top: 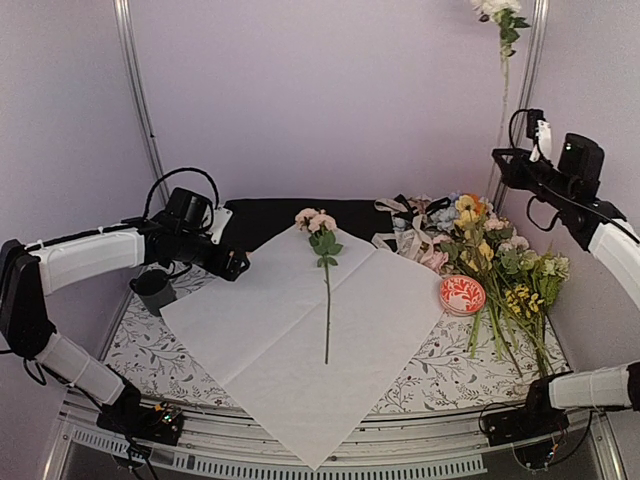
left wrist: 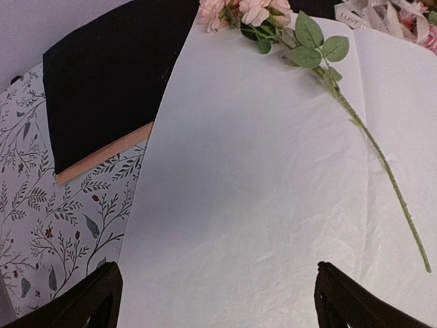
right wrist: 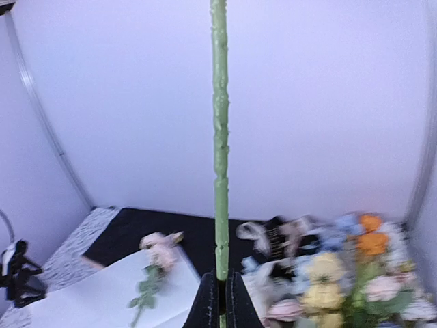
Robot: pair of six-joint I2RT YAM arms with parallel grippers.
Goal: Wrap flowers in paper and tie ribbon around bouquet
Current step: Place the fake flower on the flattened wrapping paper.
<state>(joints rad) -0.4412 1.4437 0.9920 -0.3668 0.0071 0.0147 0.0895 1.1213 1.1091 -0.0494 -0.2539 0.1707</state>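
White paper (top: 300, 340) lies spread mid-table from above, one pink flower (top: 324, 262) across it to start the bunch; the left wrist shows the left claw (left wrist: 217, 301) spread idle over that sheet, and the right wrist shows the right claw (right wrist: 220, 290) pinching a stem (right wrist: 219, 137) upright, likely for carrying over.

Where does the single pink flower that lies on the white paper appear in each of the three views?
Top external: the pink flower lies in the middle, on the white paper, bloom toward the back wall.
Left wrist: upper right, bloom at the top edge, stem running down to the right.
Right wrist: lower left, blurred, left of the green stem gripped in the right hand.
Shared landmark: the black sheet behind the bloom.
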